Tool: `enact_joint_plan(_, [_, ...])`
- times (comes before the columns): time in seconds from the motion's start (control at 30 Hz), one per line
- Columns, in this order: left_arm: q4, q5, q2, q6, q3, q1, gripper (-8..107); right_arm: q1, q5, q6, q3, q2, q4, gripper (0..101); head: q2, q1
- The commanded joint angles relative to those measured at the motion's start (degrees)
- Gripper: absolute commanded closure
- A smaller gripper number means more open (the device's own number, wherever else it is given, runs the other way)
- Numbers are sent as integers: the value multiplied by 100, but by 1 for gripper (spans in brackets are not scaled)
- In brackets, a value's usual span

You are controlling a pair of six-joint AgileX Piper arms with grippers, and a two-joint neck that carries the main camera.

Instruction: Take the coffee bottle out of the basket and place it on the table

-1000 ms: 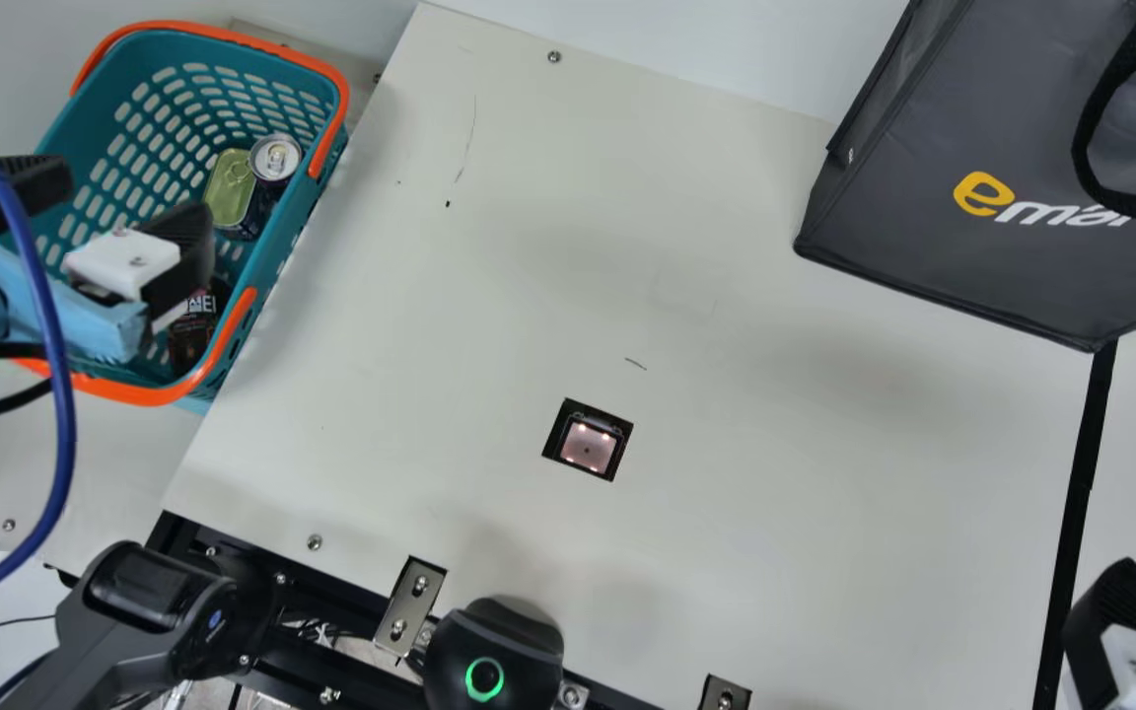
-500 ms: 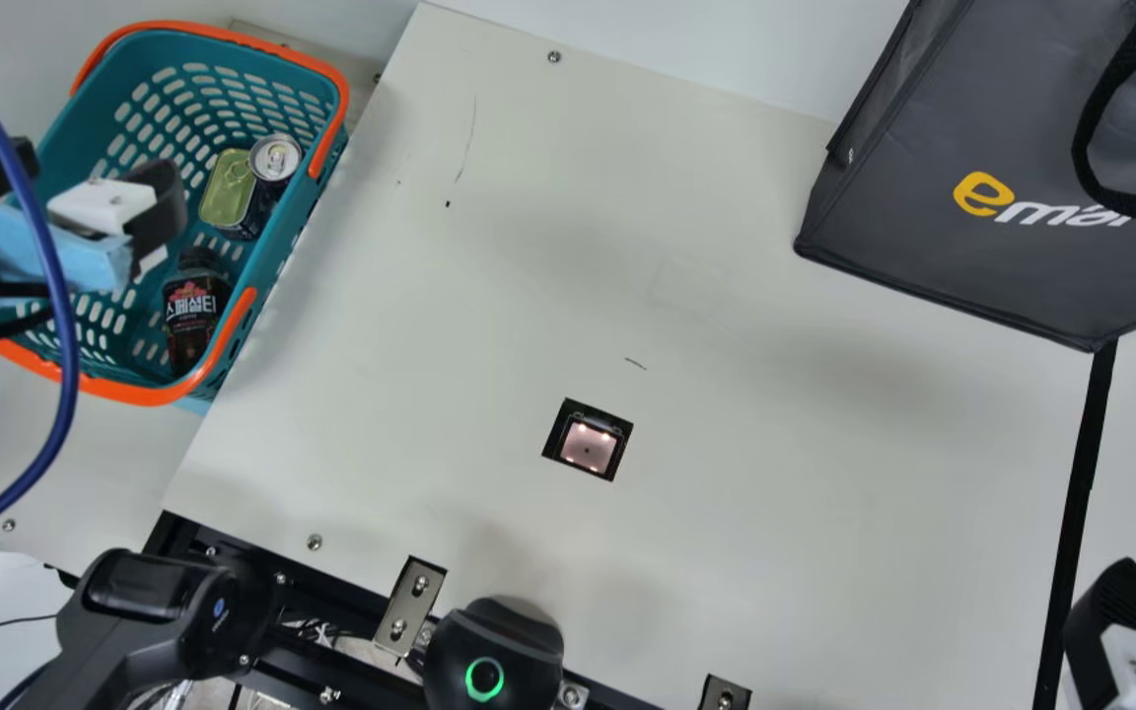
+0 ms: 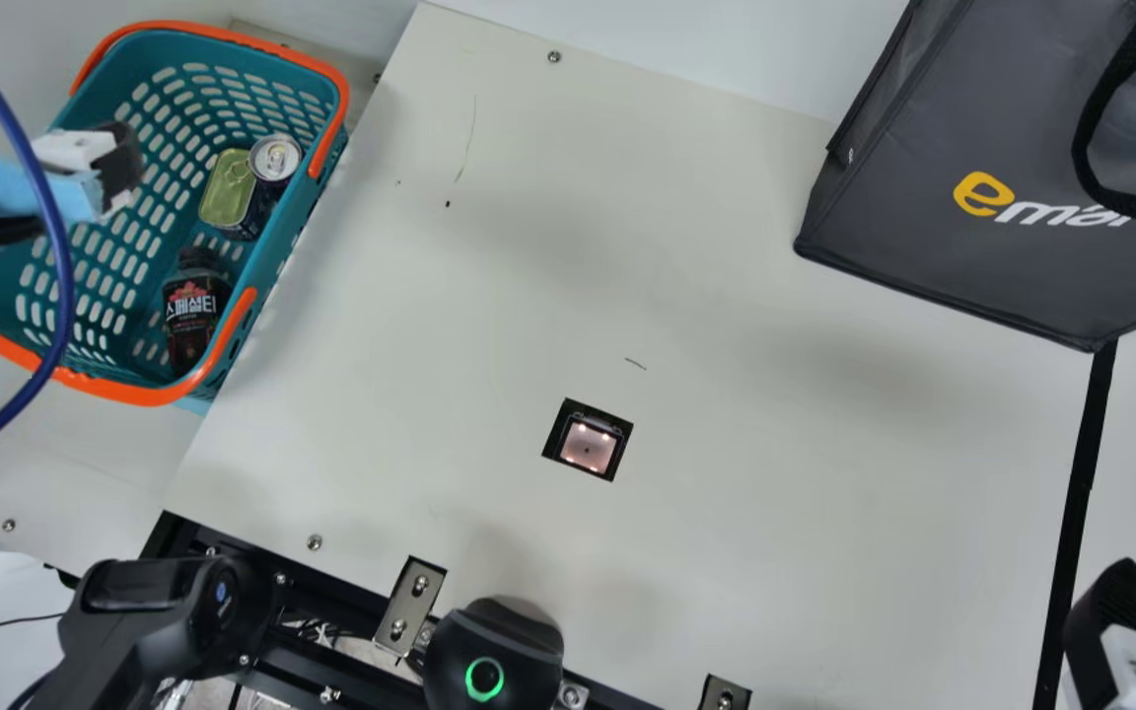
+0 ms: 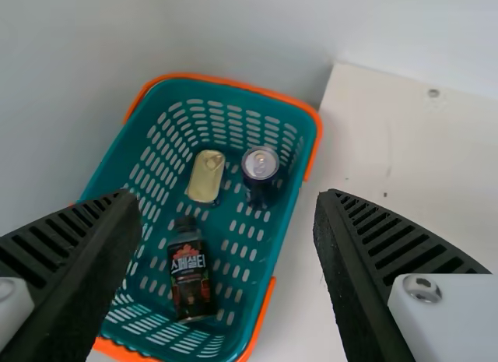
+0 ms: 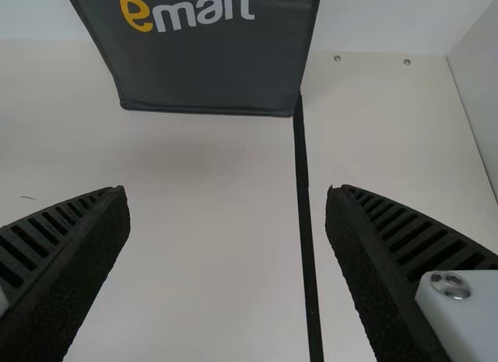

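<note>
At the frame's upper right, a dark bag (image 3: 982, 118) reads "emart"; at left, the coffee bottle (image 3: 195, 314) reads "스페셜티".

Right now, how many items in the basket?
3: coffee bottle, near end of the basket; drink can, toward the far end; flat tin, beside the can.

The left hand (image 3: 45, 140) has withdrawn (uncovering more of the coffee bottle (image 3: 193, 314)).

Open way down into basket (image 3: 289, 222), room beside coffee bottle (image 3: 195, 320), tin (image 3: 228, 189) and can (image 3: 274, 160) beyond its cap
</note>
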Motion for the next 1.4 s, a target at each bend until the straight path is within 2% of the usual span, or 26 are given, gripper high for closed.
enact_joint_plan(0.0, [-30,-40,49,40,36,132,9,0,0,0,0,0,0,10,14,-148])
enact_joint_plan(0.53, [-79,-545,513,332,451,732,9,0,0,0,0,0,0,10,14,-148])
enact_joint_plan(1.37, [-179,-1496,1628,654,940,1220,9,0,4,0,0,0,0,10,14,-148])
